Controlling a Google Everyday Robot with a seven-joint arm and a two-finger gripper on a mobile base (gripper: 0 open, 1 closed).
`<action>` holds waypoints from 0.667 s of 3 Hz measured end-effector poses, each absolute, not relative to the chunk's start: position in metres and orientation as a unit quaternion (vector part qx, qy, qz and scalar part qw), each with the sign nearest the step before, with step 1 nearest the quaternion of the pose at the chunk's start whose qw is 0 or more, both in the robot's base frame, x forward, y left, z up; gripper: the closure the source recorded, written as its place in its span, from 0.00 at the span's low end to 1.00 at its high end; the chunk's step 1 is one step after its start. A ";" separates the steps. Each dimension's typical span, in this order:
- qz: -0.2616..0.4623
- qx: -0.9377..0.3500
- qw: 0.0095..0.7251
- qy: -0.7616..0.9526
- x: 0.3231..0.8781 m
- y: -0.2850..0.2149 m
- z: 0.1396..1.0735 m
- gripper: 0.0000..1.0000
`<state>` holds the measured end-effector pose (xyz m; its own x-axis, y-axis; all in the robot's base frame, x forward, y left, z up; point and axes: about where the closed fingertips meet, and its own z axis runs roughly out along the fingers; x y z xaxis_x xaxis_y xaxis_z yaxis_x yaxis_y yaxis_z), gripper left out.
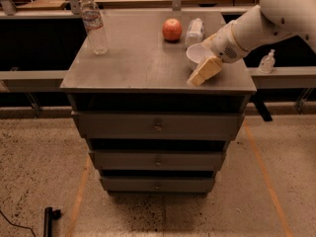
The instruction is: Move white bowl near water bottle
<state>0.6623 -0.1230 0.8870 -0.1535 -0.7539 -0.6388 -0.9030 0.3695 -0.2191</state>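
Observation:
The white bowl (196, 55) sits on the right side of the grey cabinet top (138, 58), in front of the stubby whitish bottle. My gripper (204, 71) is at the bowl's front right rim, coming down from the white arm (256, 26), which hides the bowl's right part. The water bottle (94, 26), tall and clear with a white cap, stands upright near the left edge of the top, well away from the bowl.
A red apple (172, 29) and a short whitish bottle (195, 32) stand just behind the bowl. A small pump dispenser (267, 62) is on a ledge to the right of the cabinet. The cabinet has three drawers below.

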 end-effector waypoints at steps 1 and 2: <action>0.103 -0.558 0.346 0.747 0.671 -0.122 0.884 0.40; 0.097 -0.567 0.344 0.742 0.679 -0.120 0.883 0.64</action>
<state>0.6787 -0.1198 0.8833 -0.1203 -0.7752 -0.6201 -0.9085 0.3378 -0.2460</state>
